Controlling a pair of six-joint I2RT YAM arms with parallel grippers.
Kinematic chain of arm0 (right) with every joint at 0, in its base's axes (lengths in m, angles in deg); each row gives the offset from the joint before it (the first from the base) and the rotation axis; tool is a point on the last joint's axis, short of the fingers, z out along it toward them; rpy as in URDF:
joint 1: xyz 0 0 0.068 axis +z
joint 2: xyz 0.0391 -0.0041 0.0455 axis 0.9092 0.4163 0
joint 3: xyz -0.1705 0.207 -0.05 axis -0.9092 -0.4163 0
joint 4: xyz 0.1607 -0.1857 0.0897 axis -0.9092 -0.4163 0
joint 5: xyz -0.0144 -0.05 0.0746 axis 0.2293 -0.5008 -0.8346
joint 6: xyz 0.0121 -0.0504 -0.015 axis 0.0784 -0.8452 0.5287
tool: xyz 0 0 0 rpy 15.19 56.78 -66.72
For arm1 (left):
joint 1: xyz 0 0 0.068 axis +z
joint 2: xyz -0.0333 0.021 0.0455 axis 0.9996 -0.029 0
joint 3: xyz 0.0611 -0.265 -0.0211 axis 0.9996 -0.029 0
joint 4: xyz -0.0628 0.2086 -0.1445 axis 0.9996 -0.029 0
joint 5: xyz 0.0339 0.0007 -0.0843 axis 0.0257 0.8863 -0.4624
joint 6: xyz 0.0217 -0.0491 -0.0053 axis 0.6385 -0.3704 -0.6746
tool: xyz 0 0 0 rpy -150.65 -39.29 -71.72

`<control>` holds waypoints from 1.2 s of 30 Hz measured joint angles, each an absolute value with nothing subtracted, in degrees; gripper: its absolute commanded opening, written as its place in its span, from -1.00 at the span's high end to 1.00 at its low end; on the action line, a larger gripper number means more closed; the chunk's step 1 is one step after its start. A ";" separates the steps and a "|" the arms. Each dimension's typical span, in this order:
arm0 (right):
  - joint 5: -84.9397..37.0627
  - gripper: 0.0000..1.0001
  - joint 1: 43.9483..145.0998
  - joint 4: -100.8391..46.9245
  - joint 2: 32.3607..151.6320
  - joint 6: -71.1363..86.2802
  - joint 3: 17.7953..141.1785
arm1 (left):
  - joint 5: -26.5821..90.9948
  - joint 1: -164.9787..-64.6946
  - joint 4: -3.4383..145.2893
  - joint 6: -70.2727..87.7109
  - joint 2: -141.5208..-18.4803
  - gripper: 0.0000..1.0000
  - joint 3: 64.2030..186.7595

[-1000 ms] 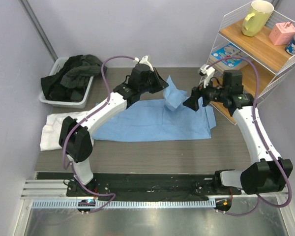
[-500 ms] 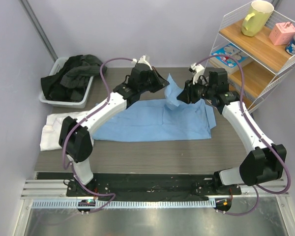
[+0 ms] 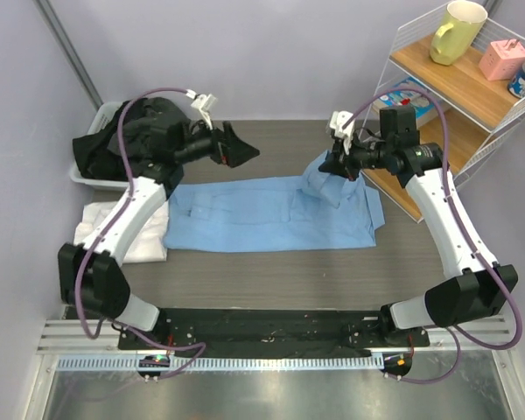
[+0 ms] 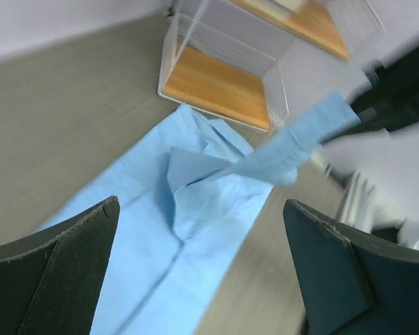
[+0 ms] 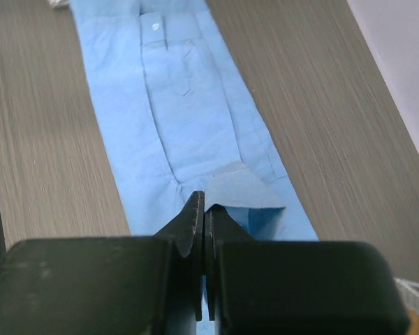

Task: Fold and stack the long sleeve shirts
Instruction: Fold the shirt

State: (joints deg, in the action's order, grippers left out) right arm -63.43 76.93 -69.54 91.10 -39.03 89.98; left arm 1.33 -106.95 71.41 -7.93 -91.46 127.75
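Note:
The light blue long sleeve shirt (image 3: 262,219) lies spread across the middle of the table, folded cloth showing in the left wrist view (image 4: 174,230). A white shirt (image 3: 92,229) lies at the left, partly under the left arm. My right gripper (image 3: 334,166) is shut on a raised fold of the blue shirt (image 5: 241,192) near its right end; in the right wrist view the gripper (image 5: 204,209) has its jaws pressed together. My left gripper (image 3: 245,149) hangs open above the back left of the table, clear of the cloth, and its own view (image 4: 202,279) shows nothing between its fingers.
A grey bin (image 3: 94,179) of dark clothes stands at the back left. A wire shelf with wooden boards (image 3: 455,122) stands at the right, close behind my right gripper, carrying a yellow mug (image 3: 458,31) and a pink box (image 3: 505,59). The shelf (image 4: 216,84) also shows beyond the shirt.
My left gripper let go of the raised blue cloth, opened and swung back to the left. My right gripper moved in and shut on that cloth, which now sits lower.

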 measured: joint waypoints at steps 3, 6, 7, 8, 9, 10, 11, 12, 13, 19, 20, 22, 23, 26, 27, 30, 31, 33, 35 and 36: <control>-65.95 0.97 77.01 -75.55 92.26 -48.56 91.40 | -7.54 -106.03 67.35 10.54 -86.13 -0.99 128.58; -66.54 0.98 78.02 -80.12 92.82 -56.85 91.31 | -14.21 -107.43 62.23 27.26 -82.46 -1.00 129.12; -66.54 0.98 78.59 -80.95 92.82 -58.90 91.16 | -15.85 -107.80 60.70 31.57 -81.76 -0.99 129.12; -66.51 0.97 79.48 -81.63 92.69 -61.20 90.88 | -17.20 -108.06 59.35 35.11 -81.41 -1.00 129.12; -66.45 0.98 80.75 -81.71 92.37 -63.36 90.22 | -18.12 -108.15 58.30 37.88 -81.48 -1.00 129.12; -66.43 0.97 81.49 -81.85 92.15 -64.45 89.72 | -18.71 -108.22 57.29 40.07 -82.00 -1.00 129.12; -66.36 0.98 82.39 -81.85 91.84 -65.85 89.02 | -19.13 -108.72 56.66 41.60 -82.85 -1.00 129.12; -66.25 0.97 83.31 -81.80 91.53 -67.12 88.34 | -18.97 -109.20 56.02 42.67 -83.90 -1.00 129.12; -66.03 0.98 84.21 -81.78 91.19 -68.37 87.60 | -18.29 -109.94 55.87 43.48 -85.06 -1.00 128.99; -64.57 0.98 87.48 -81.87 90.00 -74.27 85.28 | -9.86 -120.35 64.79 43.19 -89.02 -1.00 121.45; -64.39 0.98 87.75 -81.87 90.00 -74.79 85.28 | -8.79 -121.90 66.04 43.17 -90.07 -0.99 121.32; -63.96 0.98 88.23 -81.82 90.00 -76.10 85.26 | -7.39 -124.32 68.66 43.17 -91.81 -1.00 121.34; -63.74 0.98 88.49 -81.76 89.90 -76.71 85.15 | -6.49 -125.22 70.06 43.19 -92.65 -1.00 121.34; -62.91 0.98 89.12 -81.71 89.00 -78.57 84.21 | -4.48 -126.64 73.68 43.35 -95.05 -0.99 121.71; -62.73 0.98 89.43 -81.67 88.52 -79.05 83.75 | -4.07 -126.99 74.60 43.50 -95.92 -0.97 121.98; -62.38 0.97 90.08 -81.76 87.34 -80.21 82.57 | -3.13 -127.84 76.66 44.18 -98.35 -0.50 122.70; -62.34 0.96 90.11 -81.74 87.14 -80.36 82.40 | -2.97 -128.13 77.09 44.51 -99.01 -0.33 122.70; -61.84 0.89 90.22 -81.50 86.92 -80.39 82.22 | -3.02 -128.63 77.68 44.24 -100.05 0.32 122.72; -60.87 0.75 90.02 -80.08 86.62 -79.69 81.63 | -3.19 -129.44 78.10 43.65 -100.69 0.61 122.74; -60.00 0.65 89.69 -78.83 86.38 -78.66 81.32 | -2.84 -129.83 78.47 43.28 -100.80 0.98 122.61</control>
